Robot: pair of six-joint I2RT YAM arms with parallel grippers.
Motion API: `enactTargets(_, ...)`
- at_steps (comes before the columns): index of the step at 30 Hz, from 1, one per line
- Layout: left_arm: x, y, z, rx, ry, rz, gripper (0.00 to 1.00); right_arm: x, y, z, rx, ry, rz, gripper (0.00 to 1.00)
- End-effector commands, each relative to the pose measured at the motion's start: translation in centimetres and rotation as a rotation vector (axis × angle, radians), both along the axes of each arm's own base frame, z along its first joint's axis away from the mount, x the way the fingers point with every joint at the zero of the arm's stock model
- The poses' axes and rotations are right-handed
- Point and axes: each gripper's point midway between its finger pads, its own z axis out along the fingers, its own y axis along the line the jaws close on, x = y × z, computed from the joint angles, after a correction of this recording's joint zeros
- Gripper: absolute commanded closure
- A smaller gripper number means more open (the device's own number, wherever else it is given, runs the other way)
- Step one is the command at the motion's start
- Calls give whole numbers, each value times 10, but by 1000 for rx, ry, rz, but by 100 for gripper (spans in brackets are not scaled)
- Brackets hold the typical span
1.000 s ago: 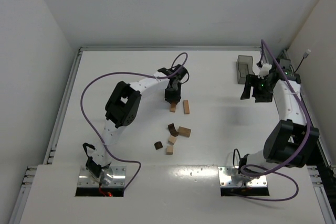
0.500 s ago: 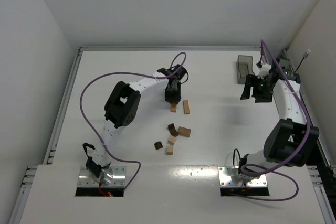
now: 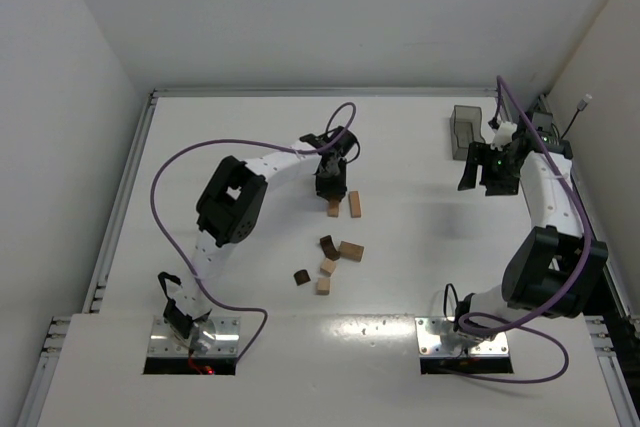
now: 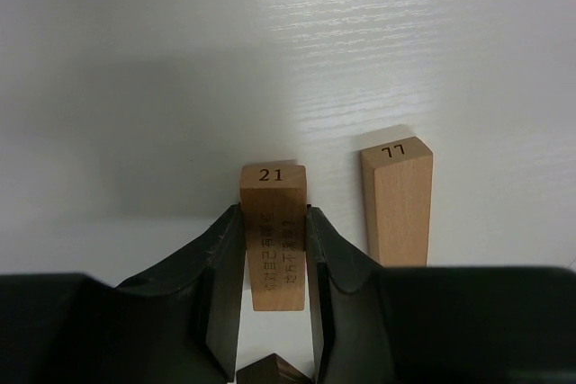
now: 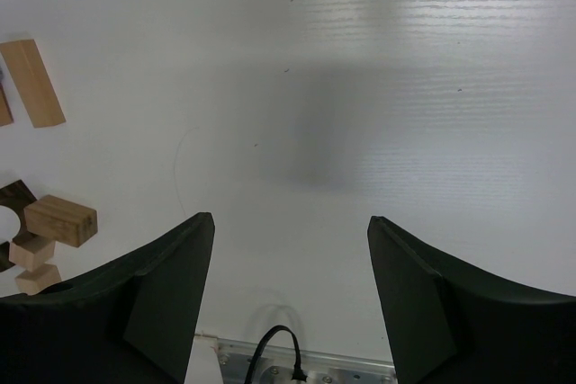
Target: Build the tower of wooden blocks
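- Left gripper [image 4: 274, 233]: fingers clamped on both long sides of tan bar 21 [image 4: 273, 188], which lies flat on the table [image 4: 135, 60], just beside bar 77 [image 4: 397, 209].
- Right gripper [image 5: 290, 258]: spread wide, empty, by the grey bin [image 3: 464, 130].
- Remaining wood blocks [image 3: 328, 259]: loose cluster nearer the bases; no tower visible.
- Handling: lift straight up, grip centred, clear of bar 77.

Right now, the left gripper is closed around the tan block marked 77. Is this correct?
Not quite: the left gripper is closed around the tan block marked 21. The block marked 77 lies free beside it, as the left wrist view shows.
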Motion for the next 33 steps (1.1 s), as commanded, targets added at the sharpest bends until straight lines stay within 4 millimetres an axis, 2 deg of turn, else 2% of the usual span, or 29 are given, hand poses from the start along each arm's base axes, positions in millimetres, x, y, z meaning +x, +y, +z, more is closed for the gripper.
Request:
enactTargets(1, -30, -1, -19, 15, 85, -20, 100, 5, -2, 1, 3, -9, -12, 34)
enactTargets(2, -30, -1, -19, 15, 85, -20, 98, 5, -2, 1, 3, -9, -12, 34)
enactTargets(3, -31, -2, -21, 7, 90, -23, 85, 5, -2, 1, 3, -9, -12, 34)
enactTargets(7, -33, -1, -20, 7, 90, -23, 65, 5, -2, 1, 3, -9, -12, 34)
enactTargets(12, -32, -1, -18, 3, 81, -32, 54, 0, 0, -2, 6, 0, -12, 34)
enactTargets(15, -30, -2, -13, -6, 65, -41, 53, 0, 0, -2, 6, 0, -12, 34)
enactTargets(18, -26, -3, 3, -18, 30, -49, 53, 0, 0, -2, 6, 0, -12, 34)
enactTargets(23, -8, -5, 50, -45, -94, -46, 53, 1, 5, -4, 12, -8, 23, 34)
enactTargets(24, -4, -3, 67, -52, -135, -35, 53, 1, 4, -4, 8, -10, 31, 34)
enactTargets(26, -3, -2, 82, -61, -168, -41, 53, 2, 8, -5, 27, -16, 40, 34)
enactTargets(27, 0, 1, 99, -70, -206, -31, 53, 4, 10, -5, 24, -25, 49, 34)
enactTargets(30, 3, 4, 127, -86, -276, -52, 53, 6, 20, -5, 20, -26, 91, 36)
enactTargets(31, 5, 6, 146, -99, -323, -52, 53, 8, 24, -4, 17, -36, 106, 36)
enactTargets(33, 4, 12, 156, -75, -361, -102, 53, 12, 43, -6, 18, -37, 169, 37)
